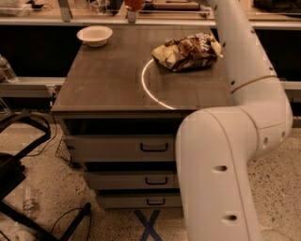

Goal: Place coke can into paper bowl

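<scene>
Rising beside the front right corner of the cabinet (pixel 103 80), the white arm (pixel 225 155) bent at a thick elbow, ran up along the cabinet's right edge and left the frame above its far right corner. The gripper (pixel 131 10) sat at the very top of the frame, just beyond the cabinet's far edge and about midway along it. It was almost wholly cropped, so I could not tell whether it was wide, narrow or closed on anything.

At that same spot only a small red-orange patch showed, which looked like the lower part of the coke can (pixel 134 4). It was above the cabinet's far edge, not resting on the cabinet top.

The paper bowl (pixel 94 35) stood upright on the cabinet's far left corner, with nothing visible inside it. It was well apart from the red patch, which lay to its right.

A crumpled brown-and-yellow snack bag (pixel 188 51) lay on the cabinet's far right part, close to the arm. A thin bright arc (pixel 146 87) curved across the cabinet top from under the bag toward the front edge.

Below the top, the cabinet's front carried 3 drawers (pixel 153 147) with dark handles, each pulled out slightly. A blue X (pixel 148 226) marked the floor in front of the cabinet. A clear bottle (pixel 5 69) stood on a ledge left of the cabinet.
</scene>
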`<state>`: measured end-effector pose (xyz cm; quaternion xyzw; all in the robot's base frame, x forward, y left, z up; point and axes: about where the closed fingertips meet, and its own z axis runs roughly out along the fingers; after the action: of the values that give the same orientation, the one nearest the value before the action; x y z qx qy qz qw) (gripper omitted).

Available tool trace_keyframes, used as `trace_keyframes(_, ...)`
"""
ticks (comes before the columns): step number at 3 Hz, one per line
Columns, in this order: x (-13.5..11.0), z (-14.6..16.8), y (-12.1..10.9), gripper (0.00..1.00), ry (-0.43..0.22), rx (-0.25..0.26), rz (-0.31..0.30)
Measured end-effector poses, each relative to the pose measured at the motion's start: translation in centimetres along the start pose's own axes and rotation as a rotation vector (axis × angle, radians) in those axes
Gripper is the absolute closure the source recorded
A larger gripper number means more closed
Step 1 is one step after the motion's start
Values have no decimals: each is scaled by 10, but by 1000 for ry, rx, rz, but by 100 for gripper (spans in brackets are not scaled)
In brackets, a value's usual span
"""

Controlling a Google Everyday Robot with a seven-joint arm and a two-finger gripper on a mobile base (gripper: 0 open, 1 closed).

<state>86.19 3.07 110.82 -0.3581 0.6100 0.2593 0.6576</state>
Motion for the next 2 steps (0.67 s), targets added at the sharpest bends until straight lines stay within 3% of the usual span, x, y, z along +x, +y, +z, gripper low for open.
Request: trace_keyframes(2, 79, 60, -10, 100, 130, 61, 39)
